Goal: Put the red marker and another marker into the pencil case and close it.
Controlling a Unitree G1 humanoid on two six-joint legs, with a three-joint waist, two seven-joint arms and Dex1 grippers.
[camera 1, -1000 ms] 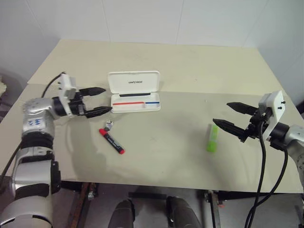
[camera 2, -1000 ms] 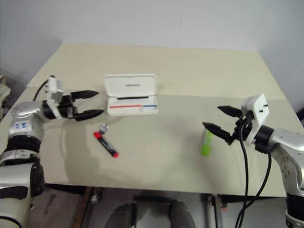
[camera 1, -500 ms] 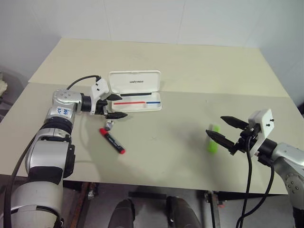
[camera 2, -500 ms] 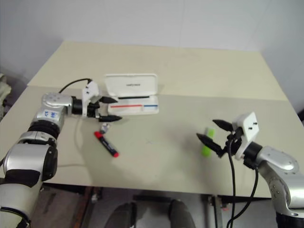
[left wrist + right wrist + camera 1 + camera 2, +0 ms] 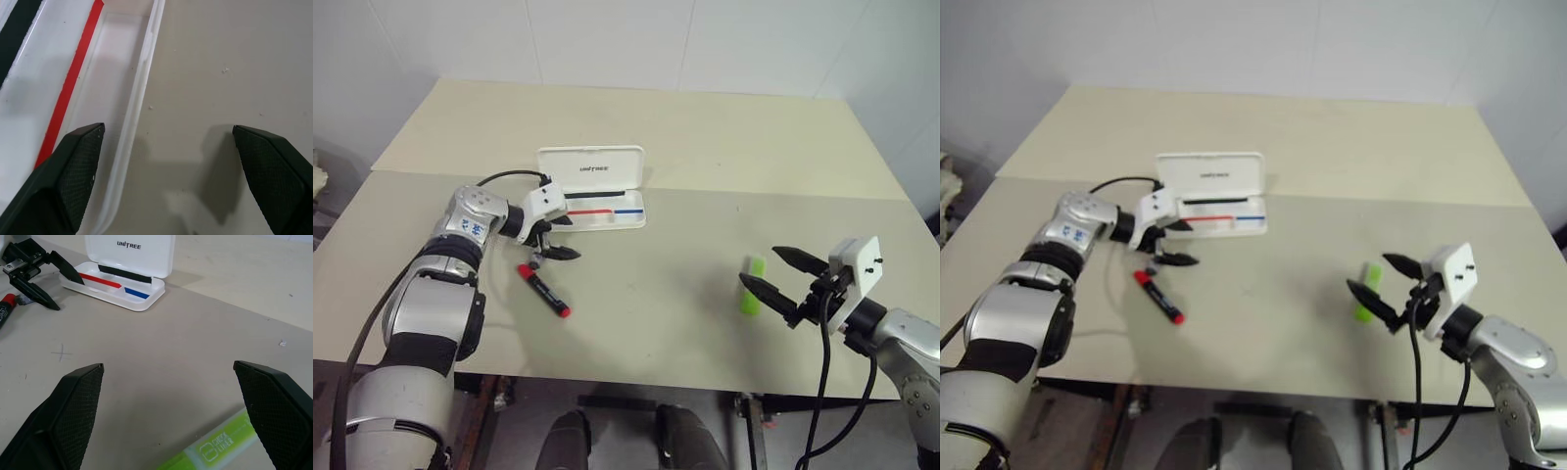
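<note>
Head pair looks down over the table (image 5: 685,323); wrist cameras sit close, sharing the pencil case (image 5: 128,264).

White pencil case (image 5: 592,188) open; red marker (image 5: 543,291) before it; green highlighter (image 5: 751,285) well apart

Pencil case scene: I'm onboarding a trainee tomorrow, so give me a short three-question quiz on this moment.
1. True or false: the case has its lid shut.
2. Which gripper is nearer the red marker: A left, B right?
3. What lies on the table beside the right gripper?

Key: 1 false, the lid stands open. 2 A. 3 The green highlighter, not gripped; both grippers are open and hold nothing.
</note>
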